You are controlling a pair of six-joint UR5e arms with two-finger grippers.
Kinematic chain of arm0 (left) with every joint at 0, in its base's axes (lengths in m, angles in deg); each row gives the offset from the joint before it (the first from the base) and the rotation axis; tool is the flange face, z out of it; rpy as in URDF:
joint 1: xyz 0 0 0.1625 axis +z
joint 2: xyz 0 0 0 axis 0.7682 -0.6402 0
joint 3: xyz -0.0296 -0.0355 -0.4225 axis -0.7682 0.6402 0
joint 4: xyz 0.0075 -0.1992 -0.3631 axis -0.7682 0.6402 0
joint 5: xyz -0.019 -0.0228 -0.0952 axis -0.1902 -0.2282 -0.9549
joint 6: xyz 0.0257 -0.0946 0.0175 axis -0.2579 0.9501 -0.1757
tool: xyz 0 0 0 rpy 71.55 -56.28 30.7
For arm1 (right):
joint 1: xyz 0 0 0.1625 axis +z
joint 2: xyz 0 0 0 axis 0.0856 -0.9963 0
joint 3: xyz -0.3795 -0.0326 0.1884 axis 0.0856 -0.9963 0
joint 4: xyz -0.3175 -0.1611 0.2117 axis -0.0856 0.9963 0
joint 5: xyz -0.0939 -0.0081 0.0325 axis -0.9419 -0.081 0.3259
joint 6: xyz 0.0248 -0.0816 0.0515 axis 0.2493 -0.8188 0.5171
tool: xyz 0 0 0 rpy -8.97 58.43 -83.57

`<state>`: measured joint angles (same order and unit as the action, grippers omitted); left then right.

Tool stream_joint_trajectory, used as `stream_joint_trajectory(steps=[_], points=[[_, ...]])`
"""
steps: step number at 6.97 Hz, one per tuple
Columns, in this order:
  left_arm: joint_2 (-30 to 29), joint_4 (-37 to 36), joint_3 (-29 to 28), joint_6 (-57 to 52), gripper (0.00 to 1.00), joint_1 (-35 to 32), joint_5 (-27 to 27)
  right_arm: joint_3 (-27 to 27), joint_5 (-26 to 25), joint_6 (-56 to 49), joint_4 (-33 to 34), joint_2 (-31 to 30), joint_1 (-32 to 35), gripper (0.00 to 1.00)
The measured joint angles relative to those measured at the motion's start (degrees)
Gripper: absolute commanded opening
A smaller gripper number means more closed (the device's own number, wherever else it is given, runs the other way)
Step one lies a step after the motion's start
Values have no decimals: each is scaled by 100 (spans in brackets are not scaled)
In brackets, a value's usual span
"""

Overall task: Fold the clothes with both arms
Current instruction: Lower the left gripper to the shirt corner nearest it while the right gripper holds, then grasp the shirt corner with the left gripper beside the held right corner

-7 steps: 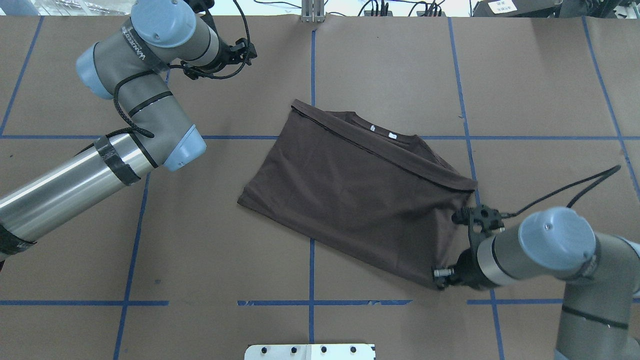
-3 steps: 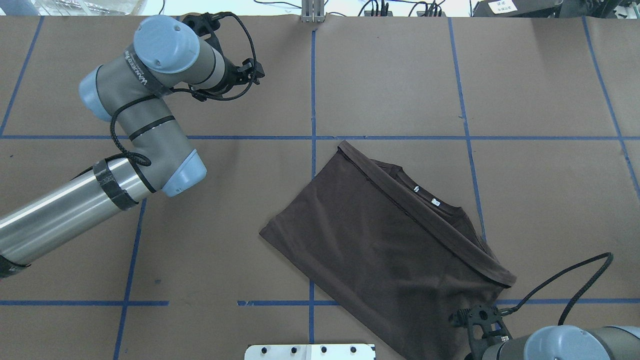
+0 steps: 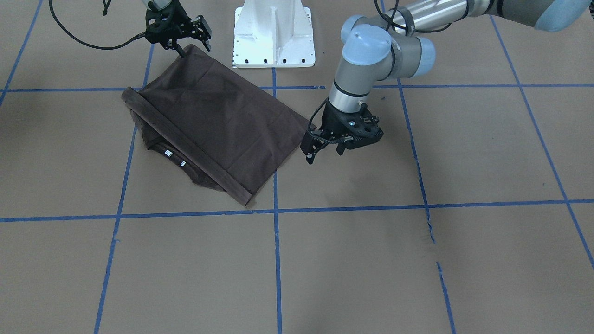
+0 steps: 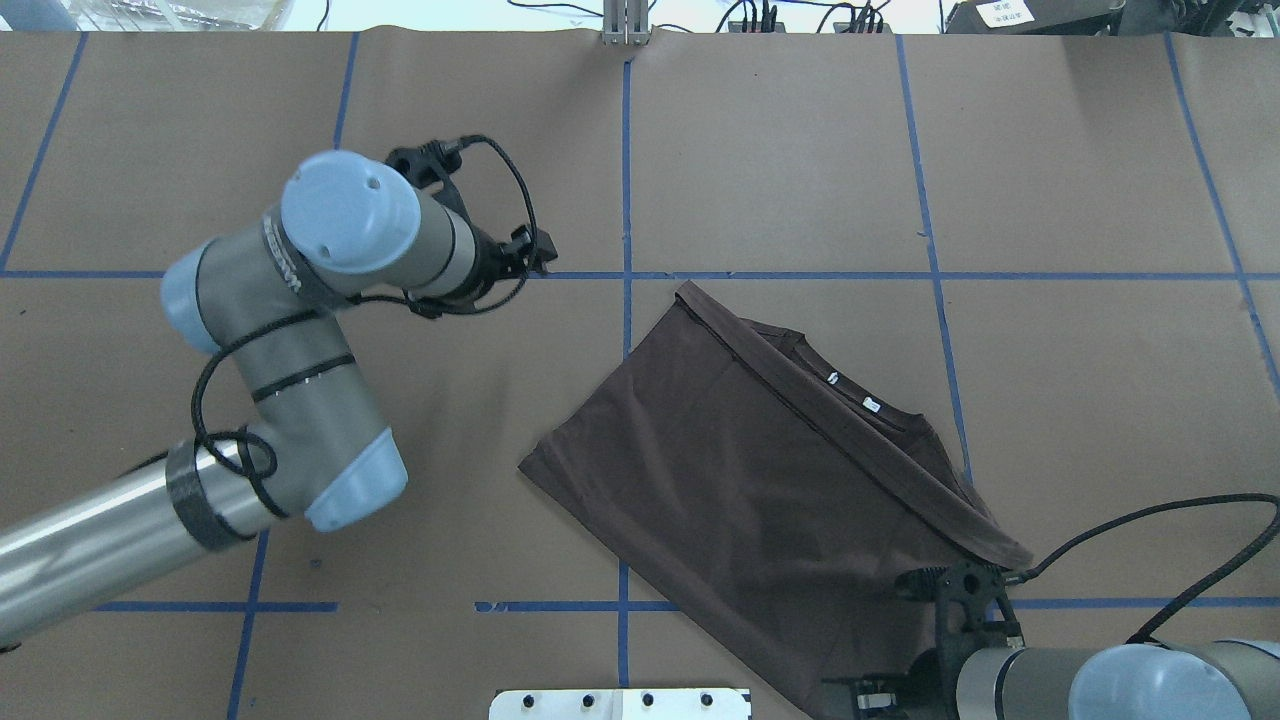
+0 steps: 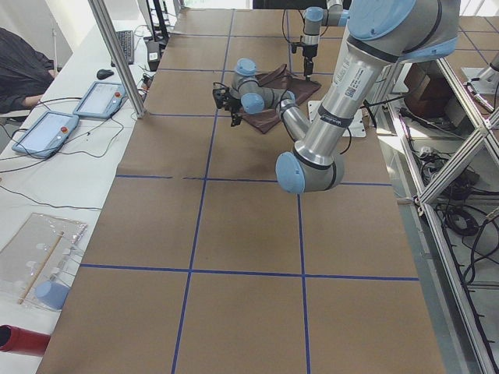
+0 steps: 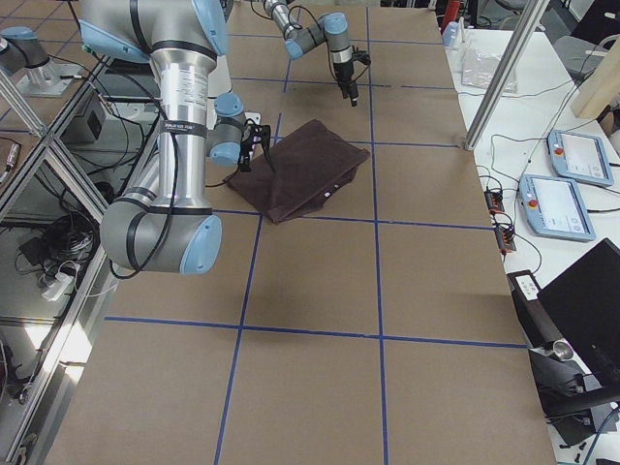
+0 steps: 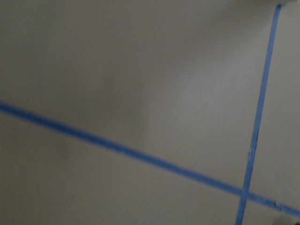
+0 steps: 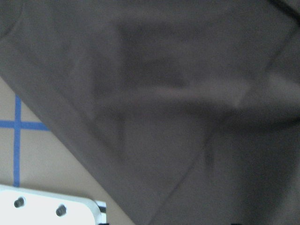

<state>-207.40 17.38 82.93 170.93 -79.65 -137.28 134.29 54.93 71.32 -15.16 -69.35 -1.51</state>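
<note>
Table: brown paper cover, edge to edge; blue tape grid over it. White metal pedestal at middle of robot-side edge. Paper wrinkle along one tape line, toward operator-side edge. White side bench runs along operator-side edge: two tablets, keyboard, mouse, clear plastic tray, black laptop. Aluminium post at that edge. Loose cables on floor beyond robot-side edge. Light bright, even; shadows soft.

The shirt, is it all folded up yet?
Not yet. The T-shirt is folded once, with its hem up by the neck tags. The right gripper sits at its corner, looking open. The left gripper is open beside it, empty. More folds remain.
</note>
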Motion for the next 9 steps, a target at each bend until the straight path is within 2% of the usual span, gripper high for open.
stream_joint_trajectory(steps=[1,3,9], points=[[53,-345,226,682,86,607,209,27,-80,-4,-13,117,287,100],[33,-518,96,1291,82,1332,566,60,-107,-7,-19,303,561,100],[7,-531,-52,1257,78,1129,758,28,-98,-7,-11,462,687,100]])
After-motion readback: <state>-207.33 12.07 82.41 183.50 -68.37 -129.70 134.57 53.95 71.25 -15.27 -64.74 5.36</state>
